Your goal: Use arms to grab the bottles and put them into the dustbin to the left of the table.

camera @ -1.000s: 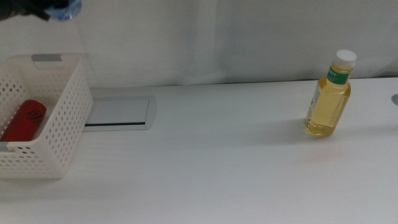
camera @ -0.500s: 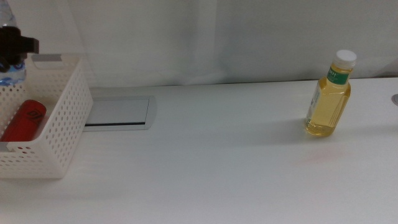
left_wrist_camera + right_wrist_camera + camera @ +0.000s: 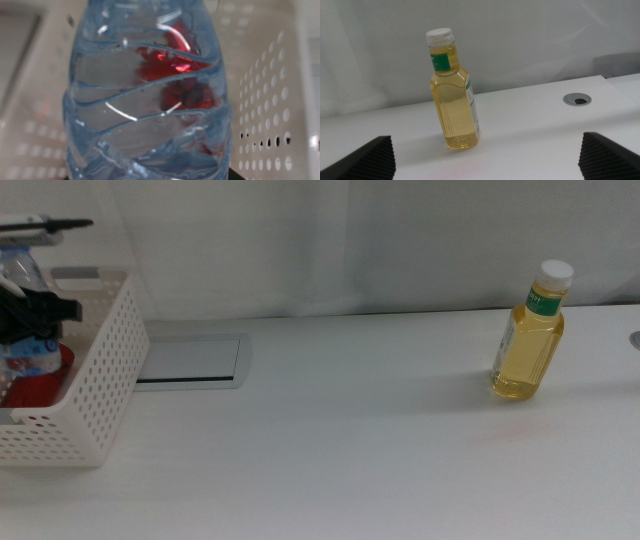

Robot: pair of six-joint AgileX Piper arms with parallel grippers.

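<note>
At the far left we found the left gripper point(image 3: 22, 315) over the dustbin point(image 3: 100, 395), its dark jaws closed around the clear water bottle point(image 3: 25, 330), which hung inside the basket's rim. Our left wrist view was filled by that bottle, and through its ribbed wall we saw the red soda can point(image 3: 45, 385) lying in the dustbin below. Just right of the basket, the grey recessed panel point(image 3: 190, 362) sat in the white table point(image 3: 340, 440). Farther right, well apart from the basket, the yellow-liquid bottle point(image 3: 530, 335) stood upright. At the right, our right gripper point(image 3: 487, 160) waited with its jaws spread wide and empty, facing that bottle.
</note>
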